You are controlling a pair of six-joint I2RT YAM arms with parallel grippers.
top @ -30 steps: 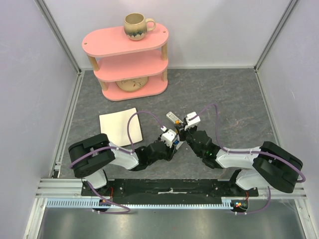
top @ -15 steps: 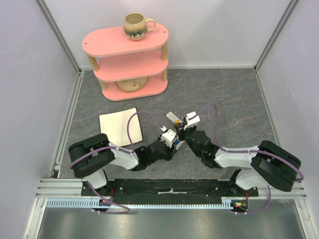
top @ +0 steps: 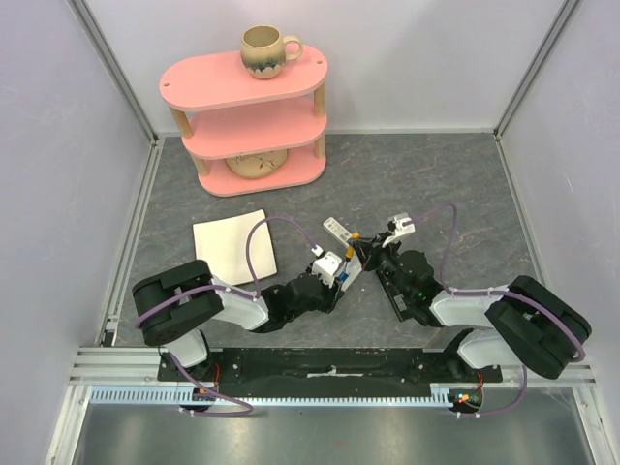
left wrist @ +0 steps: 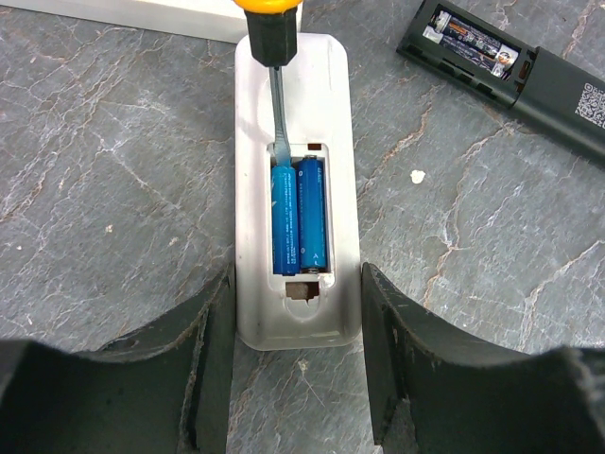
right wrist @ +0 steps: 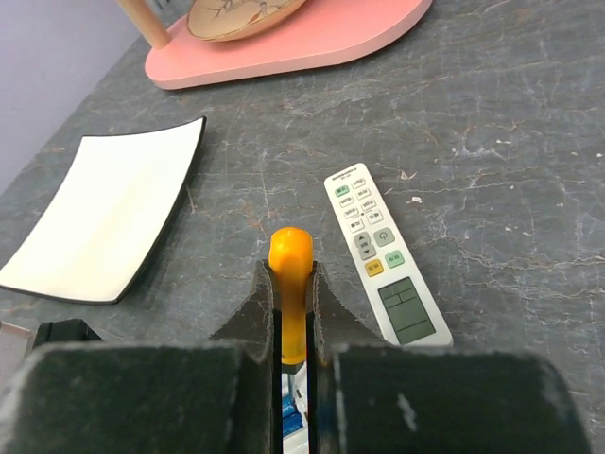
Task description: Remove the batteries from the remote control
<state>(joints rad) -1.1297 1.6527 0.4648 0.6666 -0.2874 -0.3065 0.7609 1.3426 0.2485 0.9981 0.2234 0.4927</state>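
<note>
blue batteries (left wrist: 301, 216) are sitting just ahead of left gripper (left wrist: 298, 284) | half-spread, clamping white remote (left wrist: 321, 85) | right gripper (right wrist: 291, 279) is squeezing screwdriver (right wrist: 290, 253)

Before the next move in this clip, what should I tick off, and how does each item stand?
1. White plastic remote lying face down with its battery bay open: ok.
2. Left fingers bracing the remote: ok, one against each side of its near end.
3. Orange-handled screwdriver clamped in the right fingers: ok.
4. Blade tip at the far end of the left blue cylindrical battery: ok.
5. Tip actually under that cell: cannot tell.
6. Any cell out of the bay: not ok, it and the right blue battery both lie seated.
</note>
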